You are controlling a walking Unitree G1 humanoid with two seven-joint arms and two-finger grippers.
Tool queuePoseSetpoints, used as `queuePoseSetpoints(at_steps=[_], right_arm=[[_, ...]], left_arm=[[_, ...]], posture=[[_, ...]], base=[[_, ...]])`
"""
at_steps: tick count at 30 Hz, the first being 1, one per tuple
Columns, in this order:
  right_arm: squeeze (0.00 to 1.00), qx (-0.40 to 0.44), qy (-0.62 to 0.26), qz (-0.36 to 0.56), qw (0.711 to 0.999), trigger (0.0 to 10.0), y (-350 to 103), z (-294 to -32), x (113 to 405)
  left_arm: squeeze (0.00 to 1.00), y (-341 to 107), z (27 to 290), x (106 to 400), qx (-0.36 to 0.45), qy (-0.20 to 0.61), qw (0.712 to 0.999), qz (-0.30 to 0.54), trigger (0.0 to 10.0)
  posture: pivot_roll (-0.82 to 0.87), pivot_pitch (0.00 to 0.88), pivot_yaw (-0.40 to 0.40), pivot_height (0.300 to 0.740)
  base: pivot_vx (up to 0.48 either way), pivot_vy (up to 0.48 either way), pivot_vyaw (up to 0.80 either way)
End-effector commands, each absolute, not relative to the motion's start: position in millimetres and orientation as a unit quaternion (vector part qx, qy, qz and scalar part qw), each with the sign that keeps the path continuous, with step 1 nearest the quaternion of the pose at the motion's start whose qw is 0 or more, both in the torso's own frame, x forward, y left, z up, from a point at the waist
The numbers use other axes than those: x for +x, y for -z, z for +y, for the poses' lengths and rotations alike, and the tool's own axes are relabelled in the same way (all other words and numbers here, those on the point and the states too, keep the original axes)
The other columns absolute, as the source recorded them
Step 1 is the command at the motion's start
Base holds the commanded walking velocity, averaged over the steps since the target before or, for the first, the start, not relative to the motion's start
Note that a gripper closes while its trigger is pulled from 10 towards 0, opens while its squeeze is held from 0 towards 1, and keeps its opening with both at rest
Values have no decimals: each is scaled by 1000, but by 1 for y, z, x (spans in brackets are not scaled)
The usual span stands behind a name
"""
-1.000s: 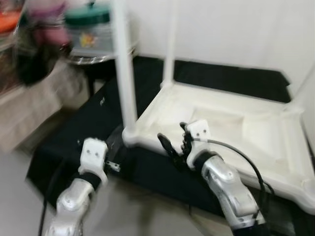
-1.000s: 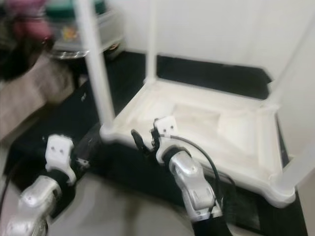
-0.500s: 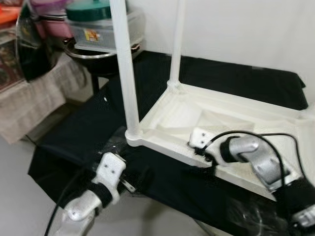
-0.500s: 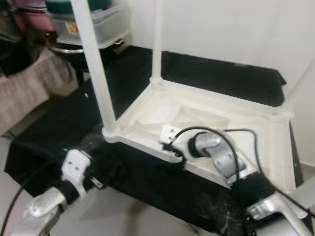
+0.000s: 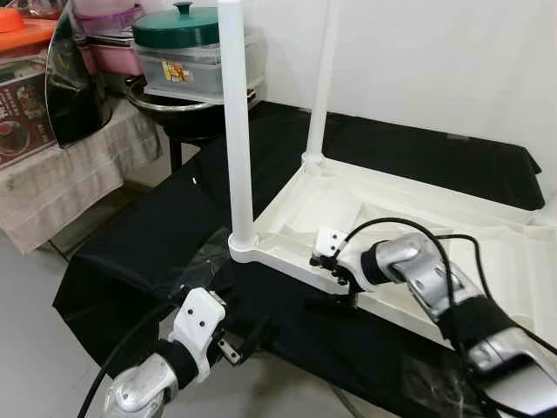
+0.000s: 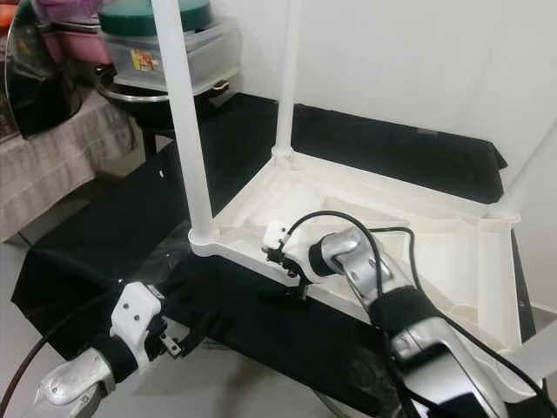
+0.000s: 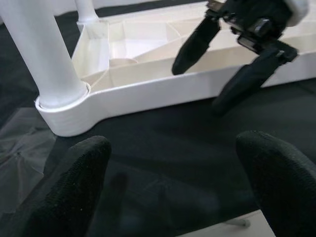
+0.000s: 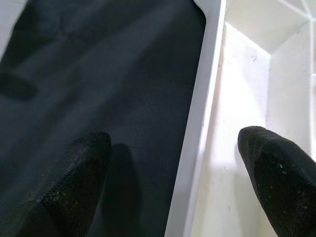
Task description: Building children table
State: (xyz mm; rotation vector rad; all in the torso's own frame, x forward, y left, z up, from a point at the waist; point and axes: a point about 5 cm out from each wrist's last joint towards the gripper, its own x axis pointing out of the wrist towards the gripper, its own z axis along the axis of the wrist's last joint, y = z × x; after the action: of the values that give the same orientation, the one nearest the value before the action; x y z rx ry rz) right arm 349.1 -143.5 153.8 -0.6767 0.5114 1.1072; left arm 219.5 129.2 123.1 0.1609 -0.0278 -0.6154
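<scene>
White plastic upside-down children table (image 5: pixel 418 218) lies on black cloth (image 5: pixel 157 235), legs up. My right gripper (image 5: pixel 335 283) spread wide, straddling its near rim, which runs 10-to-4 o'clock. Left gripper (image 7: pixel 168 187) released, empty; near corner white tubular leg (image 5: pixel 237 131) at its 12 o'clock.

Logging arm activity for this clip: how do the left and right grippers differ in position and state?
The right gripper straddles the near rim of the upturned white table, one finger inside and one outside; the left gripper is at about the same height, over the black cloth, touching nothing. The right gripper points down at the rim; the left gripper points toward the table's corner leg. Both have open jaws.
</scene>
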Motion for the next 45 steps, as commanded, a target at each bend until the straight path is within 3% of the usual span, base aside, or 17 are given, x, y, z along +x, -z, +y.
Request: queuePoseSetpoints(at_steps=[1,3,4,5,6,8,9,23,24,26,27,29,30,35,36,39,45], right_arm=[[0,-334,-513,244,752,10000,-149,-144,350],[0,-341,-517,247,745,10000,-148,-144,349],[0,-354,-517,253,737,7804,-146,-145,349],[0,-354,-517,253,737,7804,-146,-145,349],[0,-361,-518,258,732,4392,-144,-146,348],[0,-364,-518,261,729,4392,-143,-147,348],[0,-363,-521,261,727,0,-143,-147,348],[0,-322,-638,209,668,0,-154,-122,320],[0,-323,-639,206,667,1137,-154,-120,319],[0,-324,-640,203,666,1137,-154,-119,318],[0,-324,-639,199,668,3686,-154,-116,317],[0,-324,-638,197,670,3686,-154,-114,317],[0,-312,-630,187,686,10000,-157,-103,316],[0,-295,-611,181,712,10000,-159,-89,315],[0,-273,-573,192,748,10000,-158,-75,318],[0,-248,-519,210,791,10000,-156,-66,325],[0,-198,-432,250,844,10000,-151,-59,330]], left_arm=[[0,-126,129,218,87,309,947,-15,10000],[0,-126,128,218,87,309,947,-14,10000],[0,-126,128,217,87,308,947,-14,10000],[0,-126,128,217,87,308,947,-14,10000],[0,-126,128,217,87,308,947,-14,10000],[0,-126,128,216,86,307,948,-14,10000],[0,-126,128,216,86,307,948,-14,10000],[0,-125,128,216,89,307,947,-14,10000],[0,-125,127,216,89,308,947,-14,10000],[0,-125,127,217,90,309,947,-14,10000],[0,-125,127,217,90,309,947,-15,10000],[0,-125,127,217,90,310,946,-15,10000],[0,-125,127,217,91,310,946,-16,10000],[0,-125,126,217,91,309,946,-16,10000],[0,-126,125,217,91,309,946,-17,10000],[0,-126,124,217,90,309,946,-19,10000],[0,-126,122,217,89,309,947,-21,10000]], posture=[[13,75,-22,740],[13,75,-22,740],[12,83,-26,740],[12,83,-26,740],[12,85,-28,740],[11,86,-29,740],[11,87,-31,740],[0,84,-25,740],[0,83,-25,740],[0,83,-25,740],[0,83,-25,740],[0,83,-25,740],[-1,85,-27,740],[-2,85,-28,740],[-3,83,-31,740],[-5,82,-33,740],[-8,81,-40,740]], base=[[0,0,0],[0,0,0],[0,0,0],[0,0,0],[0,0,0],[0,0,0],[0,0,0],[0,0,0],[0,0,0],[0,0,0],[0,0,0],[0,0,0],[0,0,0],[0,0,0],[0,0,0],[0,0,0],[0,0,0]])
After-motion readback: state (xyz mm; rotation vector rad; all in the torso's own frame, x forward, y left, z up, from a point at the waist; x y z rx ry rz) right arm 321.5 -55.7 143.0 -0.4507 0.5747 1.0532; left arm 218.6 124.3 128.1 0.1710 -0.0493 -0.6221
